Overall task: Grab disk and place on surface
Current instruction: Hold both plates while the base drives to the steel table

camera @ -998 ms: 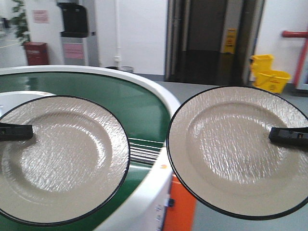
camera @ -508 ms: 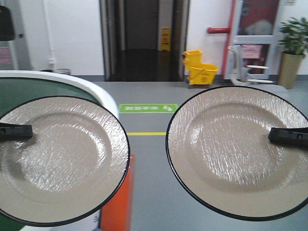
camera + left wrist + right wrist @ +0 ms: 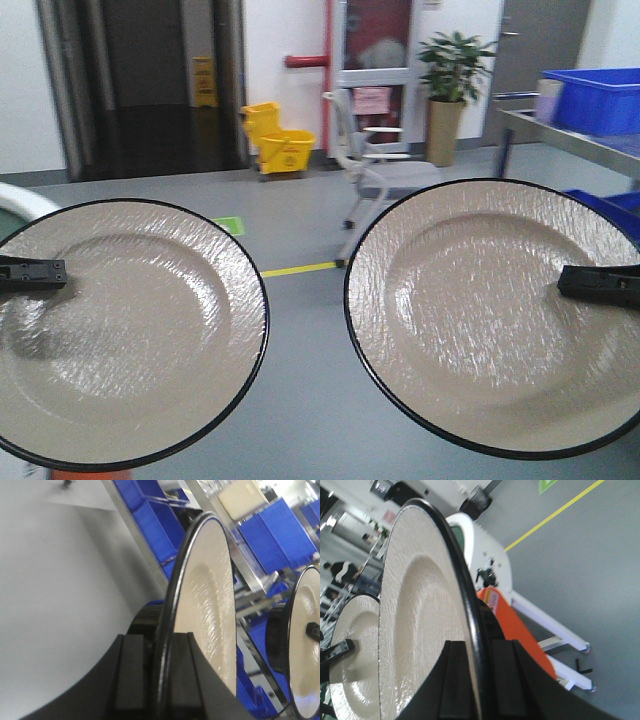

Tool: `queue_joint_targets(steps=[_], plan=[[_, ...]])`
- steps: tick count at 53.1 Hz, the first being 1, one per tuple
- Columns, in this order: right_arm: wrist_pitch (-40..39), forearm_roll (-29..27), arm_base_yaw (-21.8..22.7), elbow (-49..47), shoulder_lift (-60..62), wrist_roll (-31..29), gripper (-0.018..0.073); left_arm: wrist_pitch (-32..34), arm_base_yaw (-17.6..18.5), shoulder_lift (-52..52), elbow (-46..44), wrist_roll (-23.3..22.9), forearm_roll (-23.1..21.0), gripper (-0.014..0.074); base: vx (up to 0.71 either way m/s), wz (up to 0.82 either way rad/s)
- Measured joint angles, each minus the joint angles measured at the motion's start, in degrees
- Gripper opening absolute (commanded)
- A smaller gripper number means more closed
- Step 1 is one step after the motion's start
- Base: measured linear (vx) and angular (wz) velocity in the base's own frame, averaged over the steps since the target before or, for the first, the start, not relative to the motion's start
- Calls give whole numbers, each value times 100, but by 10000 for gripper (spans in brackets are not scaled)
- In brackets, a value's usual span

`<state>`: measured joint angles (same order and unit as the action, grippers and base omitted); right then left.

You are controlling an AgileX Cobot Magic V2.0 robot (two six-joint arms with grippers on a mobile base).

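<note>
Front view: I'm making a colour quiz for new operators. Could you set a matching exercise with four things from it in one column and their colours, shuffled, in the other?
Things:
1. left plate
2. mop bucket
3. crate
4. plant

Colours:
A. green
B. cream with a black rim
C. yellow
D. blue

Pairs: 1-B, 2-C, 3-D, 4-A

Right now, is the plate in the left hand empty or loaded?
Empty: the plate shows a bare cream face in the front view, with only the left hand clamped on its rim.
</note>
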<state>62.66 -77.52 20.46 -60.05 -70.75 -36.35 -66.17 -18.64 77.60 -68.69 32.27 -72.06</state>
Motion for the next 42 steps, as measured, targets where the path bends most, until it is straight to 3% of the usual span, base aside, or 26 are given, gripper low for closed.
queue_joint_targets(steps=[23, 42], plan=[[-5, 0, 18, 0, 0, 0, -9, -9, 0, 0, 0, 0, -6, -8, 15, -51], [-5, 4, 18, 0, 0, 0, -9, -13, 0, 0, 0, 0, -6, -8, 23, -17]])
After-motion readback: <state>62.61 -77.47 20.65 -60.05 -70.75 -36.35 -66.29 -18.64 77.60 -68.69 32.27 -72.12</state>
